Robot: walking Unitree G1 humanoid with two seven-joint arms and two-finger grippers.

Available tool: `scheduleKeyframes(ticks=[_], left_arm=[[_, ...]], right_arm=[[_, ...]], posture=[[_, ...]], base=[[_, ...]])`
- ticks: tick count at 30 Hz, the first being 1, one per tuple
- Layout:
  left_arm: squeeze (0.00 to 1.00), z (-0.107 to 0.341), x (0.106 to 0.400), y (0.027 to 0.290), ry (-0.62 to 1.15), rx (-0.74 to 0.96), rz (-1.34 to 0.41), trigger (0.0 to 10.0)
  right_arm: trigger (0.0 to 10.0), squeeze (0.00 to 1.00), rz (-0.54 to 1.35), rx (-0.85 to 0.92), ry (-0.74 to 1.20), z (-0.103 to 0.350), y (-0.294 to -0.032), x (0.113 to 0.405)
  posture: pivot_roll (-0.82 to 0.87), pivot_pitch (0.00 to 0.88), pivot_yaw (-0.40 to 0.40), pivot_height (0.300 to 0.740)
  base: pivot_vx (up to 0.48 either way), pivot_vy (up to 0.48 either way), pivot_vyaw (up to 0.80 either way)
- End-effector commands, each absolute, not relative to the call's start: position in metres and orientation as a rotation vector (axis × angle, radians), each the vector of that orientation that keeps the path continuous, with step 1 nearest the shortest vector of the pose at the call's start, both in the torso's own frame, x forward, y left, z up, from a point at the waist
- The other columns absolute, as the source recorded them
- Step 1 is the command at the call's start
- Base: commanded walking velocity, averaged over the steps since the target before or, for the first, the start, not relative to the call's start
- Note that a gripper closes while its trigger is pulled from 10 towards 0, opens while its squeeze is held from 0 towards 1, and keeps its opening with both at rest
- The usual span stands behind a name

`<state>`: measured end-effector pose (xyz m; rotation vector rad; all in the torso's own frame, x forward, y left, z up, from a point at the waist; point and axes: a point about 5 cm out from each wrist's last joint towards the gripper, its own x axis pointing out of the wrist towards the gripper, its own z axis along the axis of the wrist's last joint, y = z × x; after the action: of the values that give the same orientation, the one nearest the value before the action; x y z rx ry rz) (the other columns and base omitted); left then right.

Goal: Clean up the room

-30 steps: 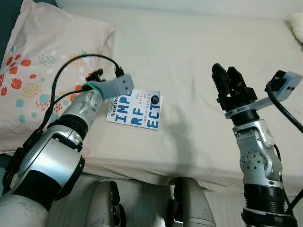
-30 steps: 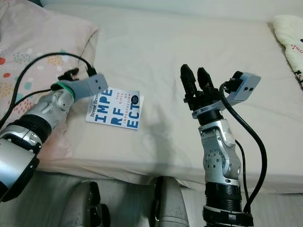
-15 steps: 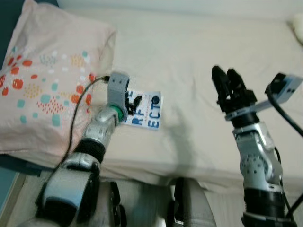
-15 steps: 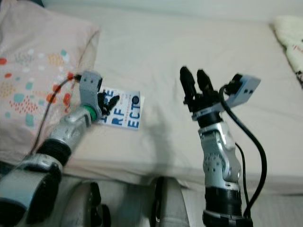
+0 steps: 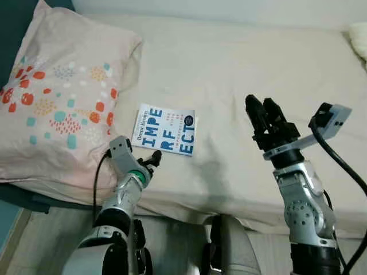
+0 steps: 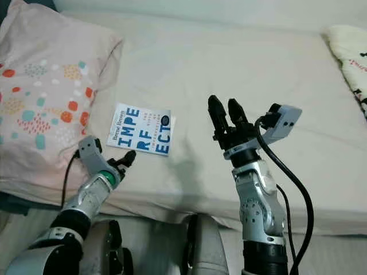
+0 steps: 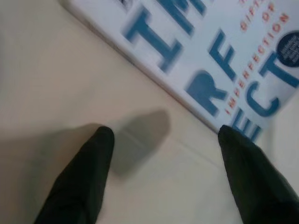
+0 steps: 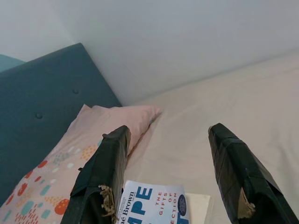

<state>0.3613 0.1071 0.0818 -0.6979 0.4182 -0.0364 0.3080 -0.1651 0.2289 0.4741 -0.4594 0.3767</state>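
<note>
While the book (image 5: 164,129) lies flat, the left tool (image 5: 153,160) gapes just short of it.

Spread fingers (image 7: 81,182) over sheet (image 7: 56,74), seemingly just short of book (image 7: 219,51).

Left hand (image 5: 150,161) pulled back off the book (image 5: 164,129), now low near the bed (image 5: 241,69) edge at the book's 7 o'clock. Whole book cover showing now. Right hand (image 5: 261,112) dropped a little lower.
</note>
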Motion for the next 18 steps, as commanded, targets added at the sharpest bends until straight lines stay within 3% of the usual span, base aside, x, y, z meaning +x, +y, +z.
scheduleKeyframes(ticks=[1,2,3,6,10,11,16,18], left_arm=[[0.60,0.079,0.359,0.102,0.463,-0.761,-0.022,10.0],[0.60,0.080,0.359,0.101,0.467,-0.763,-0.015,10.0],[0.00,0.083,0.361,0.099,0.468,-0.798,-0.005,10.0],[0.00,0.090,0.368,0.095,0.453,-0.913,-0.013,10.0],[0.00,0.091,0.370,0.094,0.444,-0.940,-0.022,10.0],[0.00,0.094,0.372,0.093,0.424,-0.970,-0.032,10.0],[0.00,0.098,0.374,0.092,0.403,-1.038,-0.035,10.0],[0.00,0.096,0.373,0.091,0.414,-1.054,-0.028,10.0]], right_arm=[[10.0,0.00,0.389,0.488,-0.460,0.231,-0.160,0.306],[10.0,0.00,0.394,0.490,-0.462,0.233,-0.158,0.305],[10.0,0.00,0.404,0.497,-0.465,0.234,-0.155,0.305],[10.0,0.00,0.422,0.512,-0.474,0.238,-0.149,0.304],[10.0,0.00,0.425,0.515,-0.475,0.239,-0.147,0.303],[10.0,0.00,0.439,0.526,-0.476,0.241,-0.143,0.302],[10.0,0.00,0.478,0.548,-0.475,0.247,-0.132,0.297],[10.0,0.00,0.489,0.553,-0.471,0.250,-0.129,0.295]], posture=[[-0.12,0.289,0.023,0.612],[-0.12,0.289,0.023,0.612],[-0.13,0.307,0.029,0.612],[-0.14,0.325,0.031,0.612],[-0.14,0.325,0.031,0.612],[-0.18,0.371,0.018,0.612],[-0.19,0.393,0.008,0.612],[-0.22,0.439,-0.005,0.612]], base=[[0.000,0.000,0.00],[0.000,0.000,0.00],[0.000,0.000,0.00],[0.000,0.000,0.00],[0.000,0.000,0.00],[0.000,0.000,0.00],[0.000,0.000,0.00],[0.000,0.000,0.00]])
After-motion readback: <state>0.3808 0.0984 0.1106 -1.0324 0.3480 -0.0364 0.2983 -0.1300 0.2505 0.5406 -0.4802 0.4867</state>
